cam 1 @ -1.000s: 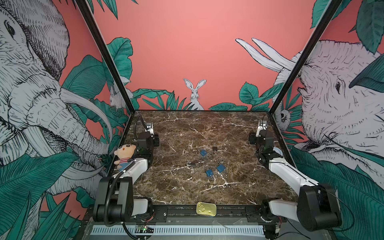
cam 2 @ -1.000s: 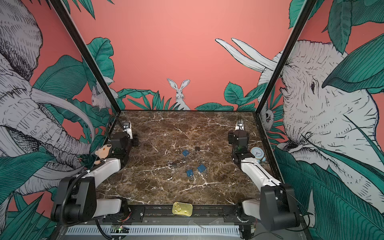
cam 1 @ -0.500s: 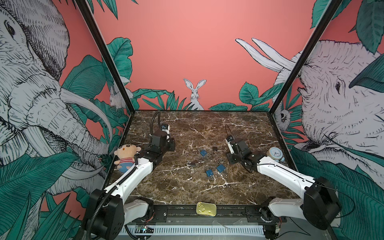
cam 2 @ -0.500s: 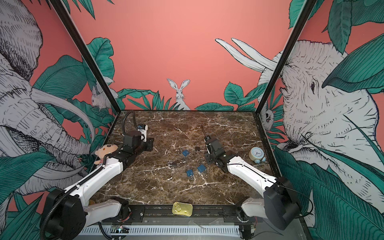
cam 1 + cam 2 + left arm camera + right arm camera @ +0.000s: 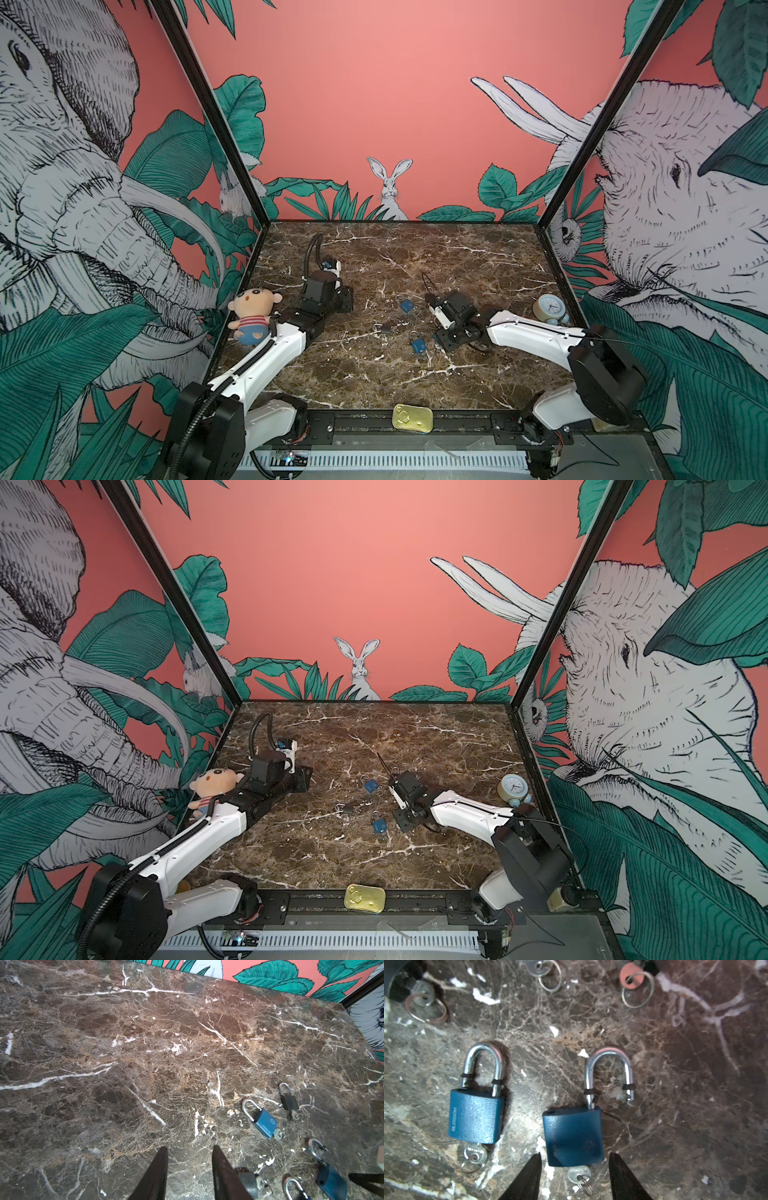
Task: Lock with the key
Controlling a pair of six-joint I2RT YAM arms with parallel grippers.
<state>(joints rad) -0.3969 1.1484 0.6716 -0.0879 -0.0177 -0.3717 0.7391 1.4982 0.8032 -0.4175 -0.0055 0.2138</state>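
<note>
Right end effector point(image 5: 575, 1155): released, jaws apart and empty. In the right wrist view they stood either side of the key end of a blue padlock point(image 5: 573, 1136), with a gap on each side and no contact seen.

This padlock lay flat on the marble surface point(image 5: 695, 1105). Its shackle point(image 5: 609, 1059) was up, with one leg clear of the body, so it was unlocked. The key point(image 5: 579, 1174) sat in the keyway with its ring trailing, almost centred between the jaws. Judgement: the arm was lined up on that end because the key is the part to be worked there. The approach looked unfinished and the grasp not yet begun.

A second blue padlock point(image 5: 476, 1115) lay just beside it, parallel, also with a key in. Its shackle looked raised, though I could not be certain.

Left end effector point(image 5: 189, 1149): also released and empty, hanging over bare marble. A grey padlock point(image 5: 247, 1183) lay just beside one finger, apparently not touched. Judgement: this arm was probably there to steady a lock body or press the shackle home, since one arm alone would likely push the lock across the smooth stone.

Risk: a push on the key could swing the loose lock round.
</note>
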